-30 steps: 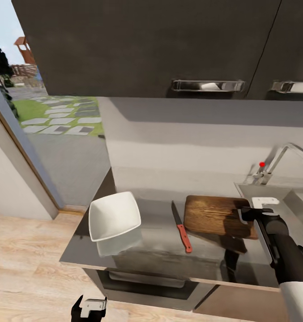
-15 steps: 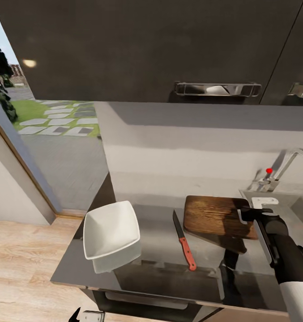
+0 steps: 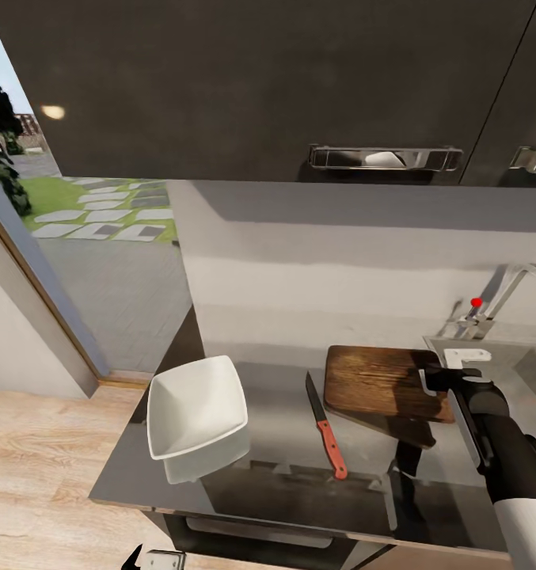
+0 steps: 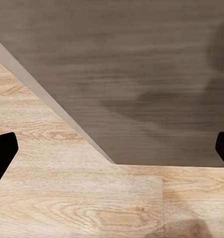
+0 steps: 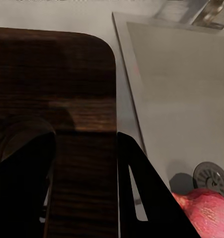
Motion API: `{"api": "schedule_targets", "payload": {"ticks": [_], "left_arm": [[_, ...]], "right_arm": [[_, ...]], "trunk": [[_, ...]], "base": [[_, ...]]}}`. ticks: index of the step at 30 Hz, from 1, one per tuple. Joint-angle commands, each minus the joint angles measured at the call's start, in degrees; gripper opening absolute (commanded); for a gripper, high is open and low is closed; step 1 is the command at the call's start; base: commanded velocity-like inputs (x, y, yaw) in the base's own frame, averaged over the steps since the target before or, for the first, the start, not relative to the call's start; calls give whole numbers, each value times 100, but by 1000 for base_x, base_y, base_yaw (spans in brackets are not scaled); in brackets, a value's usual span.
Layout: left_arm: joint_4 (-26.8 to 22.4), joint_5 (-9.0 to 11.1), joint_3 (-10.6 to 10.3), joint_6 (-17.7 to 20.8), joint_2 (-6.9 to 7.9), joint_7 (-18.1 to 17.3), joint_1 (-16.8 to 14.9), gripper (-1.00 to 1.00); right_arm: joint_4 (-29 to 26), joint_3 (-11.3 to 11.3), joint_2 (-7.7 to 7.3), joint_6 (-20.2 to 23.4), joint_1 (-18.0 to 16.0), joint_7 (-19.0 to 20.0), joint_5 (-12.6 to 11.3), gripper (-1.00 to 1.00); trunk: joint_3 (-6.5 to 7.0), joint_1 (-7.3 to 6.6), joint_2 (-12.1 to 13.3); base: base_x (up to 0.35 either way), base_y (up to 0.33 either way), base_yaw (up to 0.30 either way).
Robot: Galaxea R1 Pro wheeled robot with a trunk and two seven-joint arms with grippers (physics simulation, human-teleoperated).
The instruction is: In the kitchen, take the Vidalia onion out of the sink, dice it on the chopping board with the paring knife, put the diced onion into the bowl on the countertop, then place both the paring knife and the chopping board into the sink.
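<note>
The right gripper [image 3: 456, 372] sits at the right of the head view, over the right end of the chopping board [image 3: 378, 381]. In the right wrist view its two dark fingers [image 5: 141, 193] stand a little apart with the end of the board between them, so the jaws are holding it. At the lower right corner of that view a pinkish-red Vidalia onion [image 5: 206, 214] lies in the sink [image 5: 186, 94], just beside the round drain [image 5: 213, 176].

The left gripper [image 3: 158, 559] shows at the bottom edge of the head view, below the counter's front edge. In the left wrist view its fingertips [image 4: 2, 151] appear at the far left and far right edges, spread wide and holding nothing, above the light wooden floor [image 4: 67, 198] and a grey cabinet front [image 4: 141, 74].

On the countertop [image 3: 283, 443], the paring knife [image 3: 325, 427] lies just left of the board, red handle toward the lower edge. The white bowl [image 3: 195, 408] sits at centre left. The tap [image 3: 497, 297] with its red knob [image 3: 477, 302] stands at the right, beneath dark wall cabinets [image 3: 260, 79].
</note>
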Motion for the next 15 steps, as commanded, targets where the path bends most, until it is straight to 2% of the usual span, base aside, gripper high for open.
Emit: {"api": "schedule_targets", "payload": {"ticks": [1, 15], "left_arm": [[-498, -7, 5, -29, -4, 59, -17, 100], [-498, -7, 5, -28, -13, 59, -17, 100]], "right_arm": [[67, 3, 0, 36, 1, 11, 148, -100], [73, -5, -8, 27, -1, 200, 146, -100]], "trunk": [[-10, 4, -8], [-10, 4, -8]], "base": [[0, 0, 0], [0, 0, 0]]}}
